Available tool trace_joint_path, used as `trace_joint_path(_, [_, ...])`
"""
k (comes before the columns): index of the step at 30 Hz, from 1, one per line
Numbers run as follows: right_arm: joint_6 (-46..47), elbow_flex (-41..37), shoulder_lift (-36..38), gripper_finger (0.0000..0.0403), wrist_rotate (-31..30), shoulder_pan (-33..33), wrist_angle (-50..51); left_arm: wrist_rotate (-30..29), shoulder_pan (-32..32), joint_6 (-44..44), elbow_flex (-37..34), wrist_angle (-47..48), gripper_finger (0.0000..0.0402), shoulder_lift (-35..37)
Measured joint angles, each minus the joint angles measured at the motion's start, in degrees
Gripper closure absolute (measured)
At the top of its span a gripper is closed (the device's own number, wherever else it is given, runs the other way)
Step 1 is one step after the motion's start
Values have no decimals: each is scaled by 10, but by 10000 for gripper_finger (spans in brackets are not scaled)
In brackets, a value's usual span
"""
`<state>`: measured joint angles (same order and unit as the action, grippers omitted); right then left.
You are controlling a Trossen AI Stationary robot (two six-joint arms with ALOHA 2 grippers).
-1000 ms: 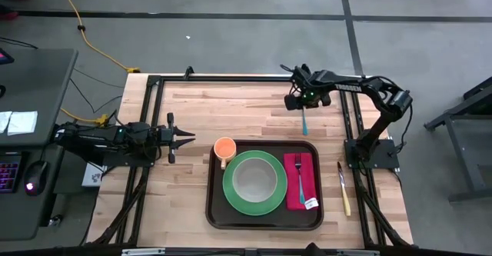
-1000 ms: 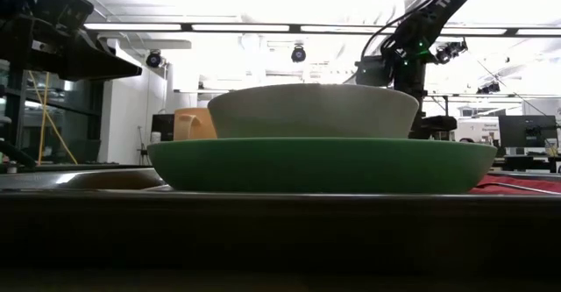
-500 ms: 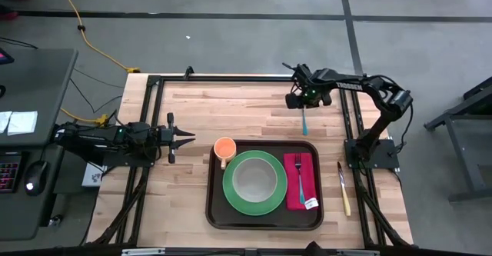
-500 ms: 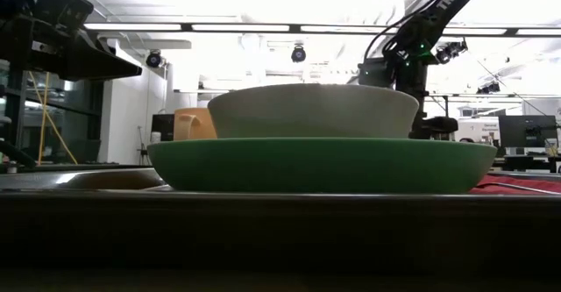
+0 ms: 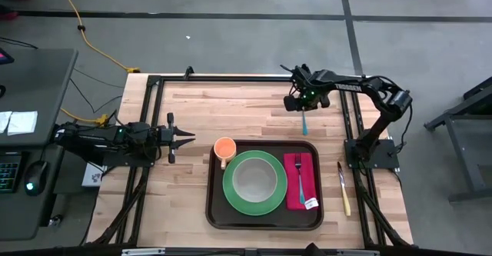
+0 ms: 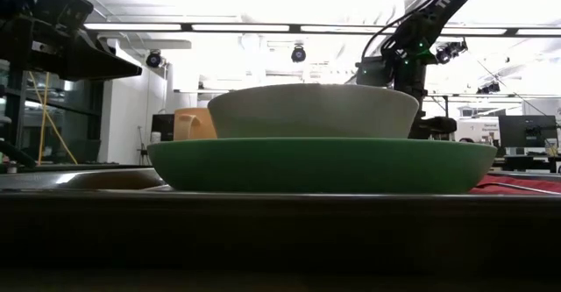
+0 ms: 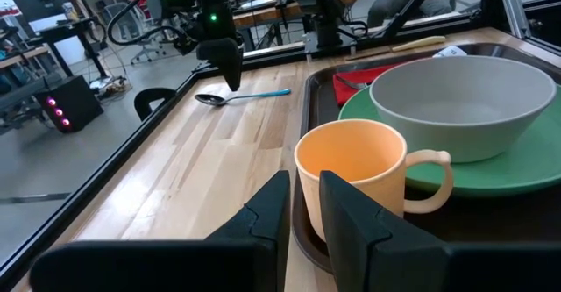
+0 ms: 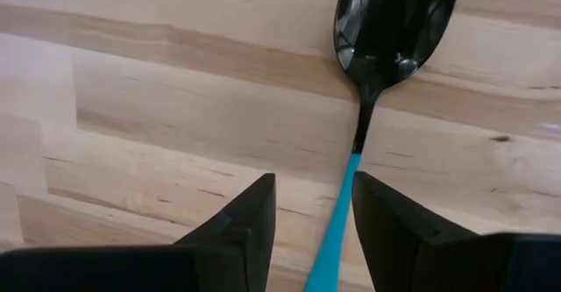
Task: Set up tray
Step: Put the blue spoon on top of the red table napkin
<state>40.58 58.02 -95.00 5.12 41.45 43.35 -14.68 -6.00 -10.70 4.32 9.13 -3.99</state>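
Note:
The dark brown tray (image 5: 266, 224) lies at the table's near middle. It carries a green plate (image 5: 230, 188) with a grey bowl (image 5: 254, 179), an orange cup (image 5: 224, 147) and a fork (image 5: 299, 176) on a red napkin (image 5: 291, 193). A spoon with a blue handle (image 5: 304, 121) lies flat on the wood beyond the tray. My right gripper (image 8: 313, 180) hangs open over it, pointing down, one finger on either side of the handle (image 8: 337, 231), and touches nothing. My left gripper (image 7: 303, 206) waits level at the table's left, narrowly open, pointing at the cup (image 7: 351, 174).
A knife (image 5: 344, 188) lies on the wood to the right of the tray, near the right arm's base. Bare wood stretches between the left gripper and the spoon, along the table's far side. A black frame (image 5: 246, 78) borders the table.
My right gripper has tipped a little above the spoon, staying over the same spot and open. The spoon has not moved.

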Motion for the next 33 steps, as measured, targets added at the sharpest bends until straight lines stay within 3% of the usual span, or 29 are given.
trace_joint_path(15, [-31,120,-5,274,-60,1,104,0,0,-15,0,0,305,0])
trace_joint_path(27, [-44,156,-77,272,-64,-3,135,0,0,-15,0,0,305,0])
trace_joint_path(33, [-46,143,-83,273,-98,-2,155,0,0,-15,0,0,305,0])
